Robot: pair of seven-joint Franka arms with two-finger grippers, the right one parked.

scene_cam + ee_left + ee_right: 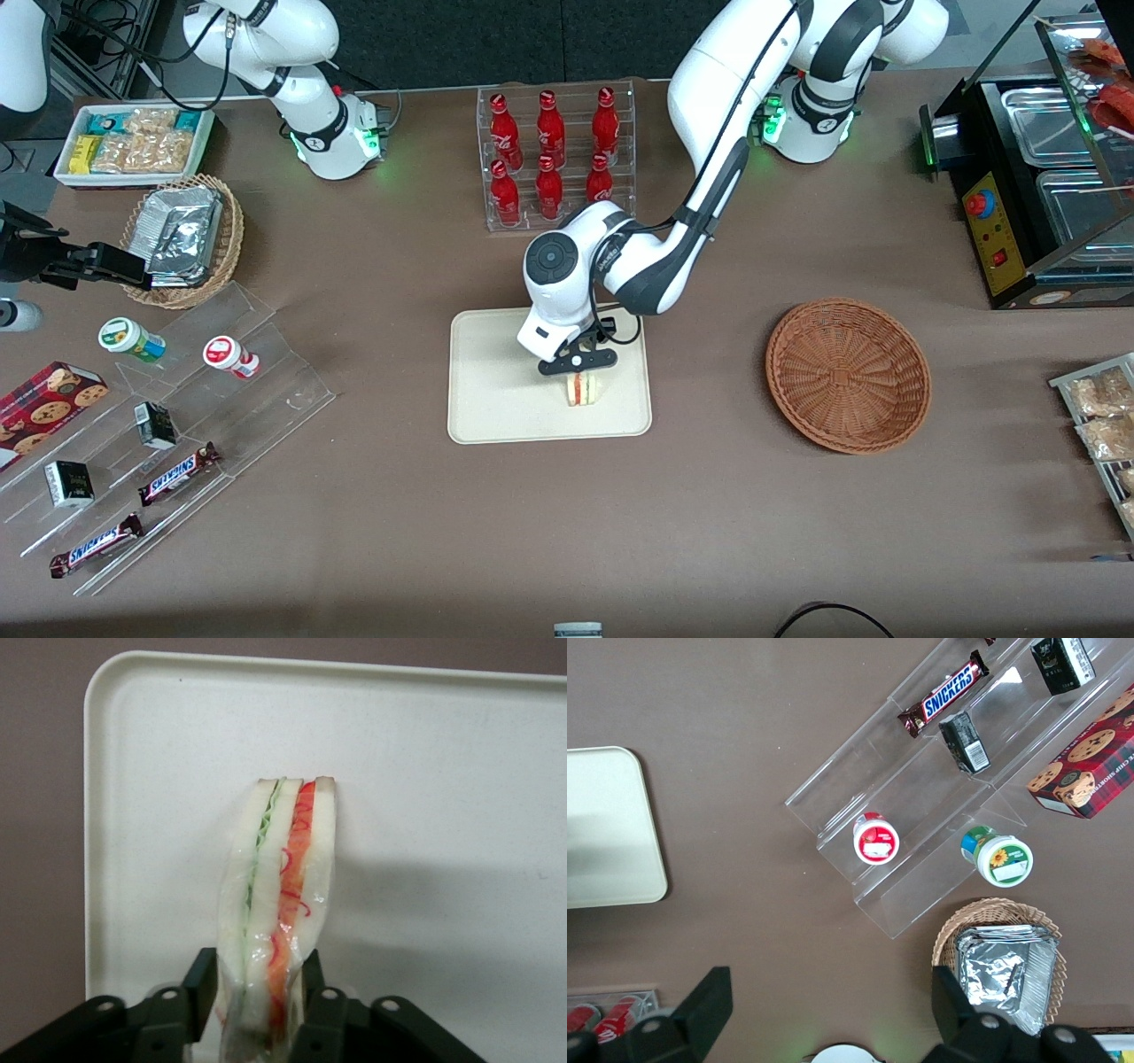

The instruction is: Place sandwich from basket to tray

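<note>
The sandwich (pixel 276 904), upright in the opening pincer (pixel 257 988) on the tray (pixel 496 416), could be toppled if released unevenly

You see the black gripper (pixel 259 1014) on a white-bread sandwich (pixel 279 895) striped green, red and orange, a plain cream tray (pixel 496 390), and a reddish-brown woven basket (pixel 848 374).

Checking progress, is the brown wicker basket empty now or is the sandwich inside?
Empty: the basket shows bare weave. The sandwich is on the tray, being released by the tool.
</note>
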